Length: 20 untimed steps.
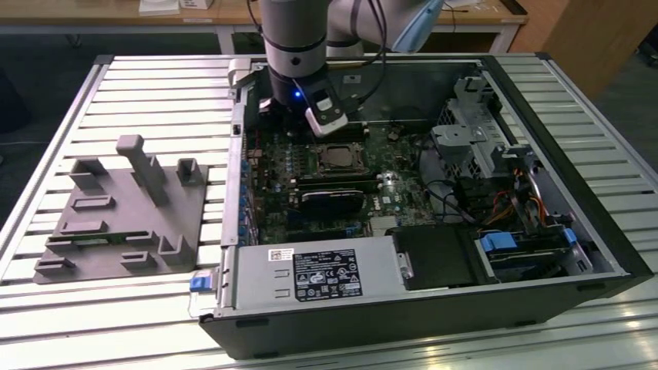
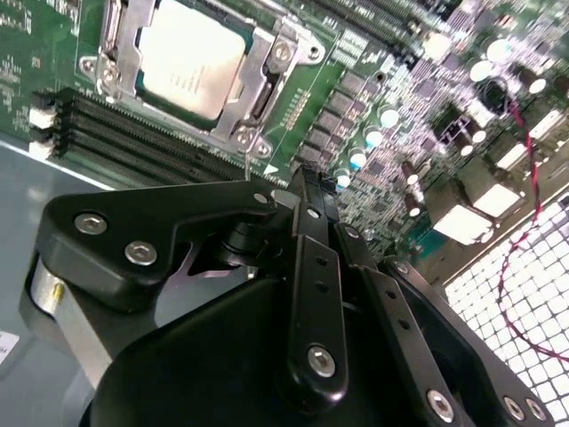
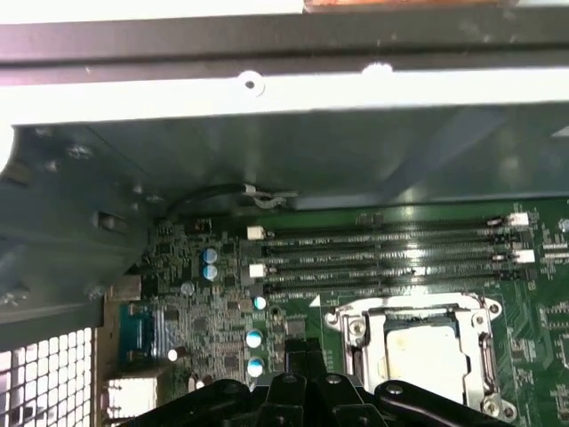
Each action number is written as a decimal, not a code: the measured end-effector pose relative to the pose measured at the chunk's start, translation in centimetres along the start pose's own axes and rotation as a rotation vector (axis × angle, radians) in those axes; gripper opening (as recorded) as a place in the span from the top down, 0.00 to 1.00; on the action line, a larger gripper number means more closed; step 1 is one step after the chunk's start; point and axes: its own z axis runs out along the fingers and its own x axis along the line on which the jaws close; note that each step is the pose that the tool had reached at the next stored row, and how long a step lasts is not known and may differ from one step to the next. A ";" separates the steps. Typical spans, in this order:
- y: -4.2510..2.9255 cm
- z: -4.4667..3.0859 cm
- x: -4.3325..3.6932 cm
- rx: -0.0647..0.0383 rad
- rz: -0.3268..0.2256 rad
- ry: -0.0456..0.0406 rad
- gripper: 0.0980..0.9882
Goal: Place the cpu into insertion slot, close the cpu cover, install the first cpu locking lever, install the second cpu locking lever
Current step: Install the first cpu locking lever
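Note:
The cpu [image 1: 334,159] lies in the insertion slot [image 1: 335,146] on the green board inside the open computer case. Its pale face shows in both wrist views [image 2: 189,59] [image 3: 418,353]. The silvery cpu cover [image 2: 260,82] [image 3: 354,331] lies flat around it as a frame. My gripper [image 1: 327,125] hangs just behind the slot in the exterior view, above the long black memory slots [image 3: 382,258]. Its black fingers [image 2: 302,191] [image 3: 298,354] are shut together with nothing between them. A thin lever wire [image 2: 246,163] shows at the socket's corner.
The case's metal walls [image 3: 267,151] close in behind the gripper. A drive cage and cables [image 1: 483,146] fill the exterior view's right, and the power supply [image 1: 319,274] sits at the front. A grey fixture [image 1: 123,216] stands on the slatted table at the left.

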 end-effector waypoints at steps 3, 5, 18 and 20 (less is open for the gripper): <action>0.04 -0.22 0.00 -0.009 0.000 0.0007 0.99; 0.09 -0.45 -0.01 -0.016 0.001 0.0010 0.99; 0.16 -0.79 -0.01 -0.117 0.004 0.0078 0.99; 0.15 -0.79 -0.02 -0.118 0.004 0.0079 0.99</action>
